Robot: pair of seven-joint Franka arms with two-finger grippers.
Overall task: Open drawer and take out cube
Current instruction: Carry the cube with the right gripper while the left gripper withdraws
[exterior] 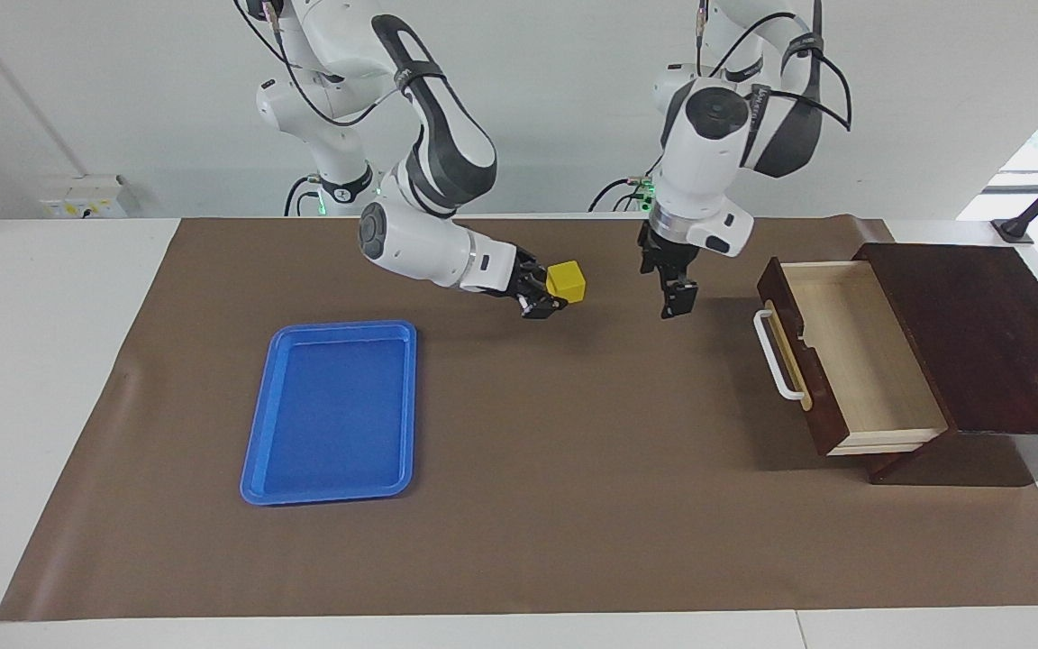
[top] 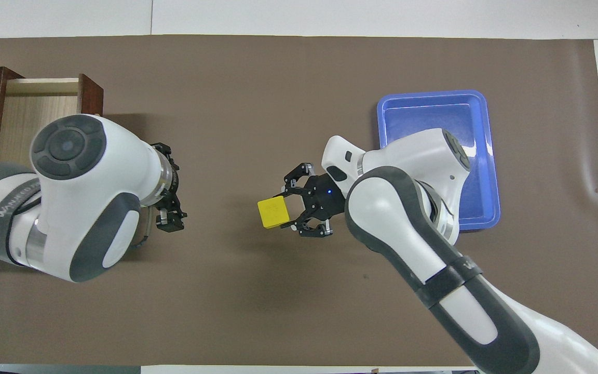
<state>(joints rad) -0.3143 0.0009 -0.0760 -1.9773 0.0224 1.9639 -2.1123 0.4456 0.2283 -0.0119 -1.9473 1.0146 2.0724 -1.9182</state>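
my right gripper is clamped on the yellow cube, up over the brown mat mid-table. left gripper hangs spread and empty by the open drawer. blue tray lies toward my right arm's end, so that arm's nearer.

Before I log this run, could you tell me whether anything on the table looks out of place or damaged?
Nothing stands out. The drawer is open and looks empty, the tray lies flat, and the right claw holds the cube above the mat.
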